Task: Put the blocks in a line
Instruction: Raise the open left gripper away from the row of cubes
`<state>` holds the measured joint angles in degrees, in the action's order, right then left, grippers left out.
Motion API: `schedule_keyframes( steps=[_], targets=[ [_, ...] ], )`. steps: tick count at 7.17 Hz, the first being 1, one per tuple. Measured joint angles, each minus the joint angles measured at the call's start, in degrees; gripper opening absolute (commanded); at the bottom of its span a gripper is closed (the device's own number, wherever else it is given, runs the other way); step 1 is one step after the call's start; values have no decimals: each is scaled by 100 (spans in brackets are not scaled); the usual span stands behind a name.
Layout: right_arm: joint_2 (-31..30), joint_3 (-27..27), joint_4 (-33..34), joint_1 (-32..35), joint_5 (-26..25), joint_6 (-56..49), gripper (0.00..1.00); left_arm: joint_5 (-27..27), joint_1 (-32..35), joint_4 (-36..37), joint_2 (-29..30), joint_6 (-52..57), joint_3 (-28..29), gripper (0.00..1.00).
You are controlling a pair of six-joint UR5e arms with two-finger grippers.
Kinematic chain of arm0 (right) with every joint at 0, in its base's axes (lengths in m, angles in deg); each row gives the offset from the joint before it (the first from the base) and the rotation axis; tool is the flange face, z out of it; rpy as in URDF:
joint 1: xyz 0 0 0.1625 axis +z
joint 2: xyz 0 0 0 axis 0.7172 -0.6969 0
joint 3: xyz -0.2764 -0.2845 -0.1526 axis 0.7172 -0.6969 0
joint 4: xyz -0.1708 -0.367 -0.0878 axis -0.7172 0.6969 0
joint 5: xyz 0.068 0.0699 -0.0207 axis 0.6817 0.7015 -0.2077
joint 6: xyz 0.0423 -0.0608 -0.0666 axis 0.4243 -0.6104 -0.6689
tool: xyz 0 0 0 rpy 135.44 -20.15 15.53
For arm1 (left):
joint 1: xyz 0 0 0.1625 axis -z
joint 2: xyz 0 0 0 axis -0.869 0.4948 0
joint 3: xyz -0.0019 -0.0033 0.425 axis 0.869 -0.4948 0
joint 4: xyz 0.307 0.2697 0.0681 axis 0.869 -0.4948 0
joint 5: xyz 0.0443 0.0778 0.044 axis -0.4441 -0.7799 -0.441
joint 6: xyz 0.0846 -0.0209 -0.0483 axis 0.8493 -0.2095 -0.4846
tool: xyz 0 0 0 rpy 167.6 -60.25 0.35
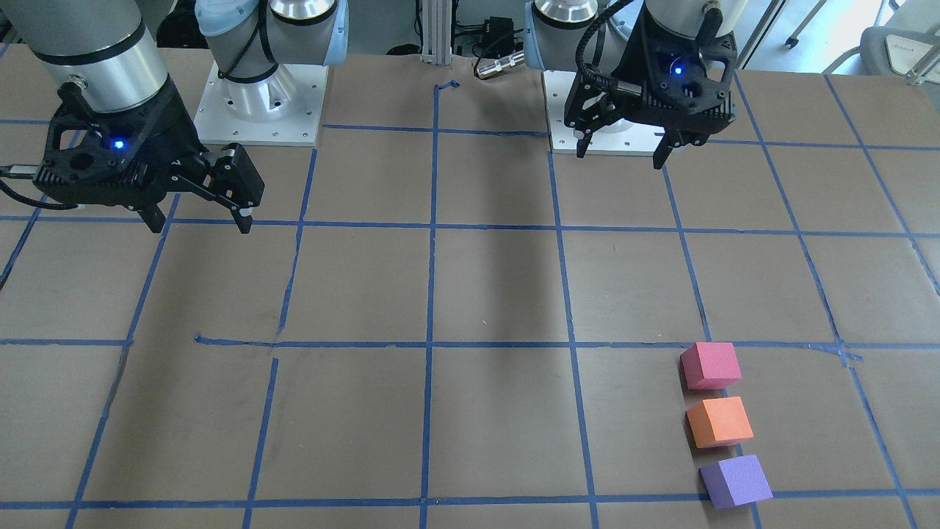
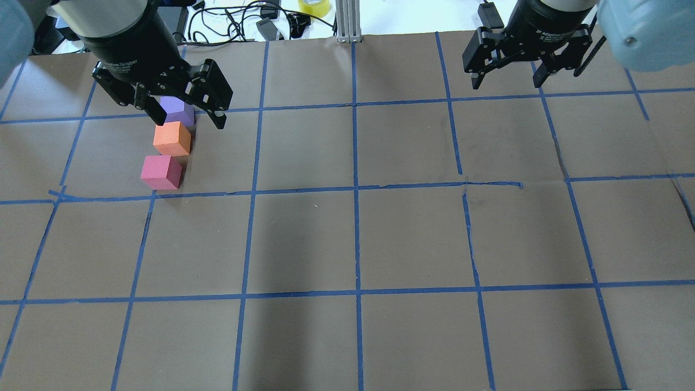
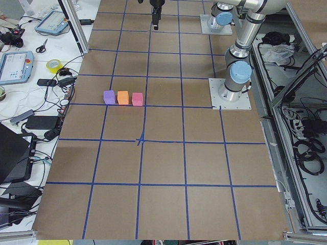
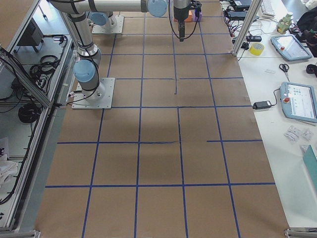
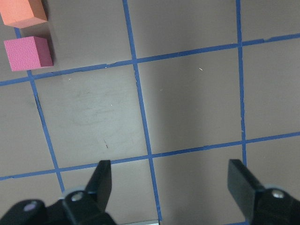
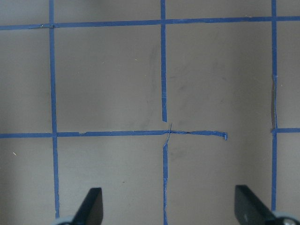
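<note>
Sitting close-set in row, robot's left side: pinkish-red foam cube (image 1: 710, 365), orange foam cube (image 1: 719, 422), purple foam cube (image 1: 736, 481). Left gripper (image 1: 622, 156), right gripper (image 1: 200, 224) spread, empty. Line looks done; next, only retreat.

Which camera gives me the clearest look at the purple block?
Front-facing: the purple block is whole and unobstructed. Overhead, the left gripper partly covers it; exterior left shows it tiny, exterior right barely; both wrist views miss it.
</note>
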<state>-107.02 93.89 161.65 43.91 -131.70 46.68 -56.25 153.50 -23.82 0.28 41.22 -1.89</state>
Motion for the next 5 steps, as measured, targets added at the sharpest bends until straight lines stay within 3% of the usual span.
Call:
schedule_keyframes(
  steps=[1,3,5],
  targets=[
    [8,0,16,0,-1,-19,91,-54,-25,1,-31,-31,-11,100],
    [12,2,26,0,-23,-71,100,-244,-55,25,-67,-234,-77,100],
    [7,8,22,0,-24,-65,100,-298,-66,76,-79,-375,-104,100]
  ],
)
